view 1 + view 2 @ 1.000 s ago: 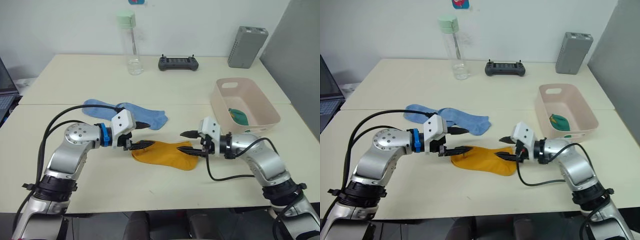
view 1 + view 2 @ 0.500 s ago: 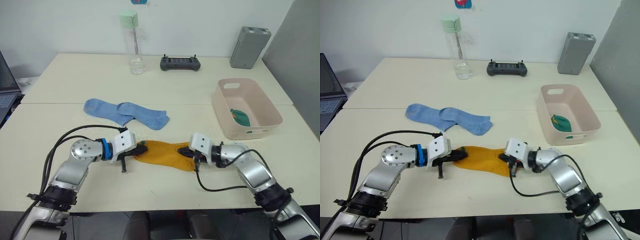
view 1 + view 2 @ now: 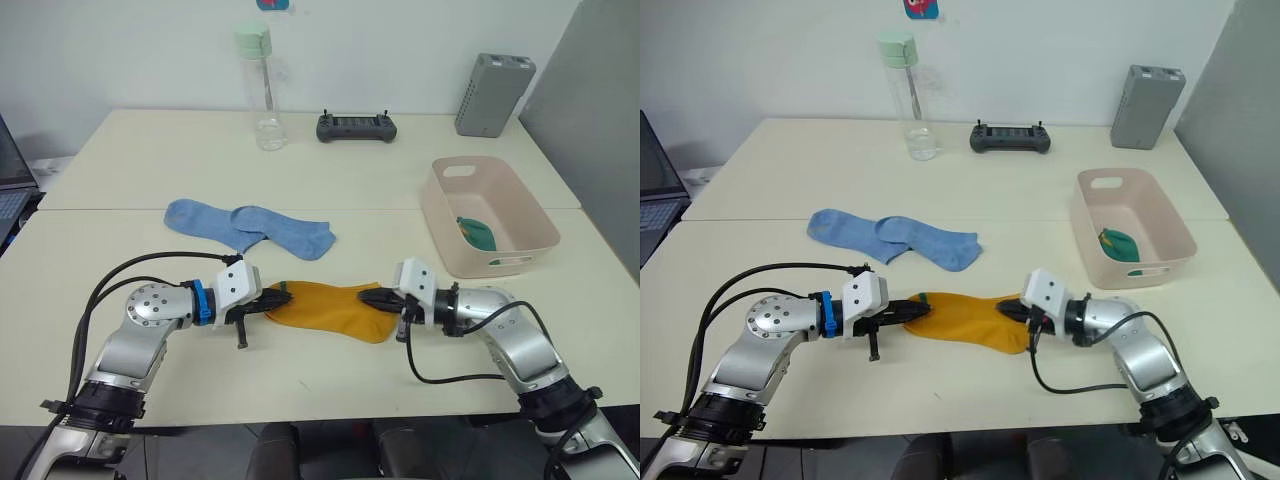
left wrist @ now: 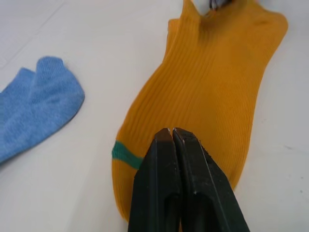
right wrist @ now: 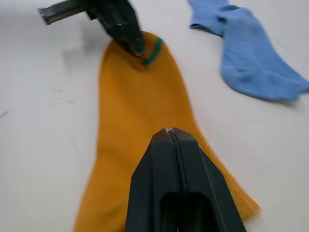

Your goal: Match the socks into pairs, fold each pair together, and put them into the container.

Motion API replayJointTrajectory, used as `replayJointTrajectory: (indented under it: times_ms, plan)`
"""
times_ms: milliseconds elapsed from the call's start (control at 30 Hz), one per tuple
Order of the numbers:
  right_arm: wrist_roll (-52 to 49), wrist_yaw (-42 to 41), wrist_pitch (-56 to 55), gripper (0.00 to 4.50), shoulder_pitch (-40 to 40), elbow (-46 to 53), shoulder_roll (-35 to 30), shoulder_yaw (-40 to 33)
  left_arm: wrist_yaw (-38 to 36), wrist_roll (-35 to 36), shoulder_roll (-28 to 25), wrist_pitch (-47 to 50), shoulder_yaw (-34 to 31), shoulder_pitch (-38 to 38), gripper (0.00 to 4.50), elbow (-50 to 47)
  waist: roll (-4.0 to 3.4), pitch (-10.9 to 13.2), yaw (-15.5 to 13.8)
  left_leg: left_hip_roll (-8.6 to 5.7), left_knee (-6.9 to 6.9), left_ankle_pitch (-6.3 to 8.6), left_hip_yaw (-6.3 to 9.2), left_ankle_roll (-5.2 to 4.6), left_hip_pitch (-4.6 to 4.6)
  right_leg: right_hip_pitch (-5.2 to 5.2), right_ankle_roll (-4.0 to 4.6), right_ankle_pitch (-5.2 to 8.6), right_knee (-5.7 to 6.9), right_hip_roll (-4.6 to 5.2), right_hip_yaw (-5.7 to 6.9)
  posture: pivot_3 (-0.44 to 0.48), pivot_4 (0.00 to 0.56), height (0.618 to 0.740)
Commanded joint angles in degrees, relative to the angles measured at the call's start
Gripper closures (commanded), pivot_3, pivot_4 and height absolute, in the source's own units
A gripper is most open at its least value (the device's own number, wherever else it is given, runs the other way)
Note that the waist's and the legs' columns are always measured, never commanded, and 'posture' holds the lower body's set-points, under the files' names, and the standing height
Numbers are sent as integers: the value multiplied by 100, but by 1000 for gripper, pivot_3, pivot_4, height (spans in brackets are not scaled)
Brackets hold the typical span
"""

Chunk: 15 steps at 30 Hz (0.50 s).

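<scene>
A mustard-yellow sock [image 3: 325,308] with a small green mark lies flat near the table's front, between my two grippers. My left gripper [image 3: 268,299] is shut on its marked end, the fingertips [image 4: 164,134] pressed together over the fabric. At the opposite end my right gripper [image 3: 378,297] is shut on the sock too. Two light blue socks [image 3: 250,225] lie overlapping just behind it, a little to the left. The pale pink container [image 3: 470,266] stands at the right with a dark green sock [image 3: 477,232] inside.
At the back of the table stand a clear bottle [image 3: 255,85] with a green cap, a black controller [image 3: 357,126] and a grey upright box [image 3: 494,93]. A laptop edge [image 3: 10,185] shows at the far left.
Both grippers were open above the yellow sock's ends; they have come down to the table and shut on those ends. The blue socks have not moved.
</scene>
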State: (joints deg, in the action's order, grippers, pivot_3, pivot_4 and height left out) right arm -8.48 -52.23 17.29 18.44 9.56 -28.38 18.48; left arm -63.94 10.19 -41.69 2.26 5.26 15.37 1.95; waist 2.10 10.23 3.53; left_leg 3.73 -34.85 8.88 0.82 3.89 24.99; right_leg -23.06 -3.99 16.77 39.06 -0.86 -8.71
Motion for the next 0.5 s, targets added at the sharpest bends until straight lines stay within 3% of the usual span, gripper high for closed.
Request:
replayJointTrajectory:
  times_ms: [33, 200, 367, 500]
  plan:
    - [216, 63, -5, 4500, -110, -29, -228, -61, 93, -355, -203, -139, 59, -9, 4463, 140, 0, 0, -16, 0, 0, 0, 0, 0, 0, -2, 3, 2, 0, 0, 0, 0, 150, 740]
    - [-342, -178, 395, 4500, -380, 412, -597, -603, -32, -120, -264, -141, -81, -46, 4463, 70, 0, 0, -19, 1, -1, 0, -2, 0, -1, -2, 8, 5, 1, 1, -2, 0, 150, 740]
    - [-1220, 71, 1511, 4500, -613, 1219, -636, -1275, -83, 505, -124, 282, -308, -40, 4463, -421, 0, 0, -18, 4, 0, 0, 0, 0, 1, -3, 8, 5, 2, 1, 0, 0, 150, 740]
    - [-1276, 518, 2070, 3371, -728, 1378, -523, -1302, -16, 636, -103, 448, -323, 12, 4500, -609, 1, -1, -11, 3, -1, 0, 0, 0, 0, -2, 8, 4, 1, 1, -1, 0, 150, 740]
